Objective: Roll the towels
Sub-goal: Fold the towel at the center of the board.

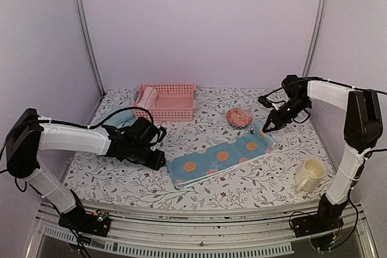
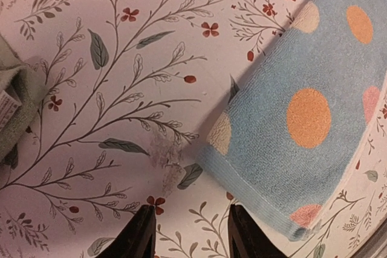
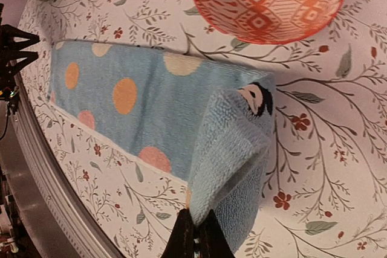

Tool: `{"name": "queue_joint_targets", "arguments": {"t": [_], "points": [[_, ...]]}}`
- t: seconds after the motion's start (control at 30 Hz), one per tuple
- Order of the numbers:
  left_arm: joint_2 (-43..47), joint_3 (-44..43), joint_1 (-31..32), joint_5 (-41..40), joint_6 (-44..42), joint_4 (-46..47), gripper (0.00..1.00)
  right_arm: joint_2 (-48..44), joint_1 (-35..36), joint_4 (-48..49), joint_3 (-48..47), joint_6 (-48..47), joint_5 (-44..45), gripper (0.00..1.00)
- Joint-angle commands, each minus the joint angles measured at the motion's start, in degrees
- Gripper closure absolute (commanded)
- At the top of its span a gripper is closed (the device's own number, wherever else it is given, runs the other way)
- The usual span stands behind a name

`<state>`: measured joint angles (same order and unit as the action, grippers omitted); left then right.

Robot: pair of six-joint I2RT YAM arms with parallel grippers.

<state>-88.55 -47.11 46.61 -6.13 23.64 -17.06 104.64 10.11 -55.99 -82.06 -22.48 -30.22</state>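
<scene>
Worktop from above: floral print, pale walls; one pink basket at far edge, one bowl, one mug near right edge, one spotted towel mid-worktop. Left wrist: left gripper half open, empty, beside towel's end. Right wrist: right gripper pinched shut on towel's lifted corner.

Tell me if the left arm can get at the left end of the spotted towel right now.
Probably yes. The left gripper hangs open over bare tablecloth right beside the end of the spotted towel, with nothing lying between them. The right gripper pinches only the far corner.
</scene>
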Motion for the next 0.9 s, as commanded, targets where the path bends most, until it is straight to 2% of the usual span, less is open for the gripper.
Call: {"name": "queue_joint_targets", "arguments": {"t": [0.0, 0.17, 0.4, 0.57, 0.77, 0.87], "points": [[-1.2, 1.1, 0.4, -0.3, 2.6, 1.6, 0.58, 0.3, 2.9, -1.3, -0.7, 0.5, -11.7, 0.97], [-1.6, 1.2, 0.4, 1.0, 5.2, 1.9, 0.59, 3.3, 6.9, -1.3, -3.5, 1.6, -16.9, 0.98], [-1.6, 2.3, 0.5, 4.2, 9.5, 2.7, 0.63, 10.1, 12.8, -1.4, -7.9, 4.8, -19.8, 0.98], [0.6, 4.6, 0.5, 8.9, 13.5, 7.7, 0.64, 14.0, 16.8, 1.5, -8.8, 8.5, -24.8, 0.98], [-0.4, 4.9, 0.5, 9.9, 17.5, 8.4, 0.65, 16.4, 22.9, 7.9, -10.2, 13.5, -23.5, 0.98], [-0.1, 6.8, 0.5, 12.4, 20.9, 12.5, 0.70, 17.2, 25.1, 13.3, -10.5, 18.7, -22.3, 0.98]]}}
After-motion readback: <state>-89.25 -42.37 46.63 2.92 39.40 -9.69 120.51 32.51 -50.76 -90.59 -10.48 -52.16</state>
